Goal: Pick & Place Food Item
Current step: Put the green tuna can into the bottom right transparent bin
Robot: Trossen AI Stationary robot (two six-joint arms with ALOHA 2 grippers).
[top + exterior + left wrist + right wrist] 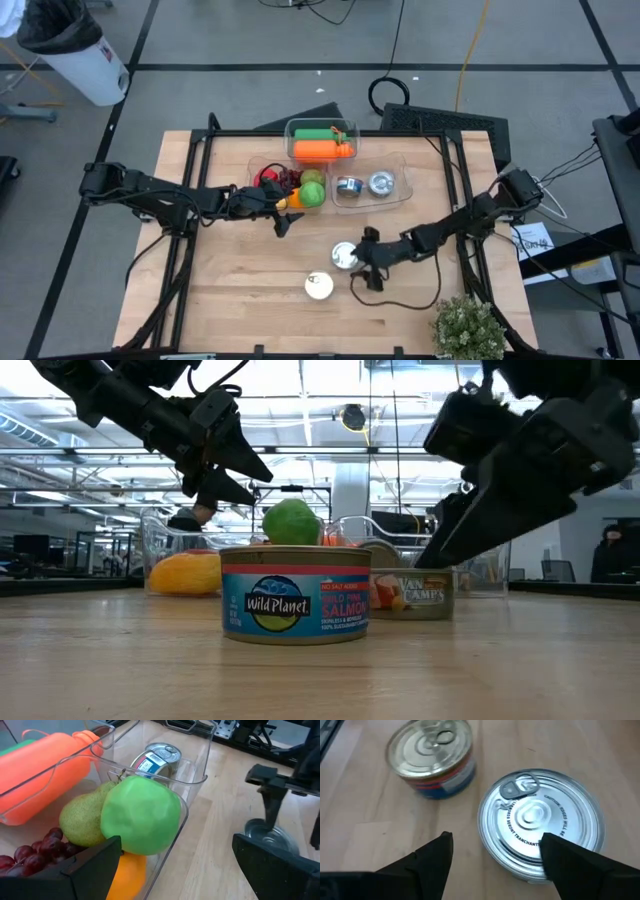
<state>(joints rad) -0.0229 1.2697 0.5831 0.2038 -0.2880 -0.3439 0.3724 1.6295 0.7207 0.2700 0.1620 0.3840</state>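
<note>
Two tins stand on the wooden table. The silver-lidded can [540, 817], also [344, 255], has a Van Camp's label [412, 592]. The Wild Planet salmon can [295, 595], also [431, 757], stands nearer the front edge. My right gripper [495, 852] is open and slants down at the silver-lidded can. One finger [560, 855] is over the lid's near edge, and the other [432, 857] is over bare wood beside the can. My left gripper [283, 218] hangs open beside the fruit bin [262, 168]. Before it are a green apple [140, 815], a pear [82, 820], grapes [30, 855] and an orange fruit [125, 875]. My right gripper has one finger over the near rim of the silver can's lid [535, 845], coming from the table's right and slanting down. Whether that finger touches the lid I cannot tell. The can stands upright on the table.
Three clear bins sit at the table's far middle: one with orange and green items [320, 140], the fruit bin, and one holding two tins [365, 185]. A potted plant [468, 328] stands at the near right corner. Bare wood lies at the near left.
</note>
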